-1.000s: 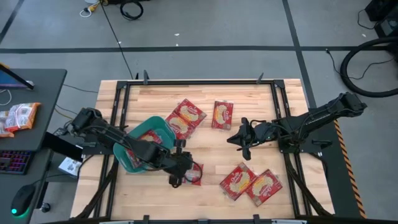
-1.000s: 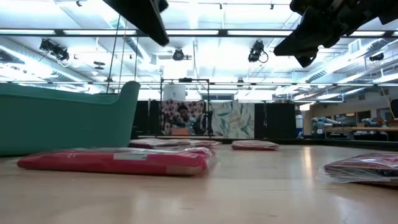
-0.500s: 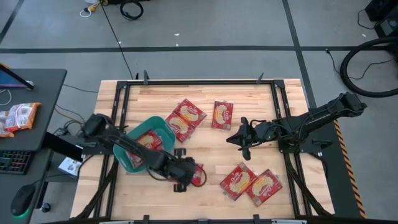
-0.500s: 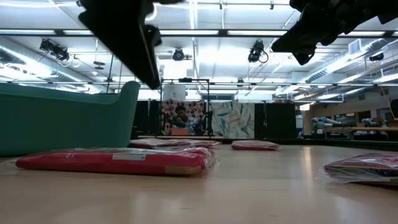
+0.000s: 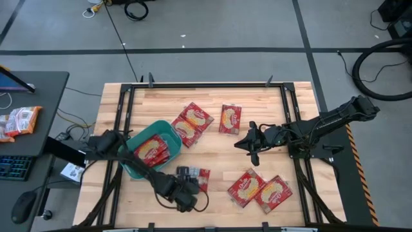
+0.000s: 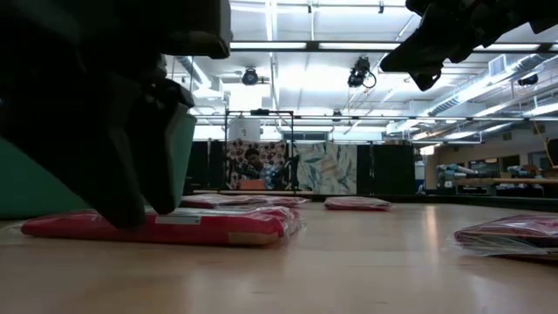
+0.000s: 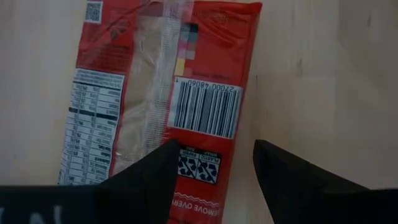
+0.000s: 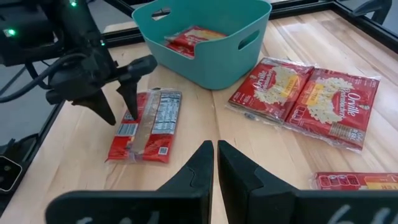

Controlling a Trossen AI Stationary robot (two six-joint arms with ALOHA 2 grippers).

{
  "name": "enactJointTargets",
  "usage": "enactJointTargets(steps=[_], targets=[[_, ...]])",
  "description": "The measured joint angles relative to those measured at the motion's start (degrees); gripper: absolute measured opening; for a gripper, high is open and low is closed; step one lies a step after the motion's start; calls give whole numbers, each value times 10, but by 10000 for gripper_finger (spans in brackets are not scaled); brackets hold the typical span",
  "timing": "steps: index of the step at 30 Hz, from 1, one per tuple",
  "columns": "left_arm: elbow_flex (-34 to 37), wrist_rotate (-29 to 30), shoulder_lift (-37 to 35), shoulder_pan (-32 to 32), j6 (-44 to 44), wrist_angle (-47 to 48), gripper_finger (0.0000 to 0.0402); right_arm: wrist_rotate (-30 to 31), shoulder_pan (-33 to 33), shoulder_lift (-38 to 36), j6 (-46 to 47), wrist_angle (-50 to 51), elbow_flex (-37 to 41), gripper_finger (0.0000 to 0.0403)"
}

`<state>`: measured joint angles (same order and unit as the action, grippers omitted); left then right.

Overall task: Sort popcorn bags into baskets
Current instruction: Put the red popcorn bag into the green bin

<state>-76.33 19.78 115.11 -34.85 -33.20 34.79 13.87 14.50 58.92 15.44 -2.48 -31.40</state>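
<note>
A red popcorn packet [image 7: 205, 112] lies face down on the table, barcode up, just near of the teal basket [image 5: 138, 169]; it also shows in the right wrist view [image 8: 149, 127]. My left gripper [image 7: 216, 165] is open and low over it. One finger is above the packet's back and the other is beside its long edge, over bare wood. The basket holds red packets [image 5: 154, 149]. My right gripper [image 5: 243, 143] is shut and empty, hovering above the table's middle right. My left gripper points its open fingers [image 8: 132, 111] down at the packet's long edge by the barcode [image 7: 208, 109]. In the low view the fingers [image 6: 131, 205] reach down to the packet's top. I cannot tell whether they touch it.
Two overlapping packets [image 5: 192, 122] and a single one [image 5: 230, 118] lie at the far middle. Two more packets [image 5: 261, 190] lie near the front right. Bare wood lies between these groups. A desk with a keyboard stands left of the table.
My left gripper has moved a little toward the table's near edge. It has come down from high above the table to the face-down packet. The packet has stayed where it was.
</note>
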Motion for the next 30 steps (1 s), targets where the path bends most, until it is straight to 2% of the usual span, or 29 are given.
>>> enactJointTargets(steps=[8,11,14,19,21,25,30], targets=[[-18,65,28,-15,-7,60,206,0,0,0,-1,0,0,27],[-20,68,35,-17,-4,65,179,-5,0,0,0,1,0,27],[-20,79,37,-18,5,65,133,-5,0,0,-1,1,0,27],[-19,74,37,-18,11,66,36,-5,0,0,-2,0,0,27],[-19,66,36,-18,13,65,12,-5,0,0,0,0,0,27],[-15,25,8,-12,6,73,7,-5,0,0,0,0,0,27],[-16,-12,-81,2,-20,82,3,-5,0,0,0,-1,0,27]])
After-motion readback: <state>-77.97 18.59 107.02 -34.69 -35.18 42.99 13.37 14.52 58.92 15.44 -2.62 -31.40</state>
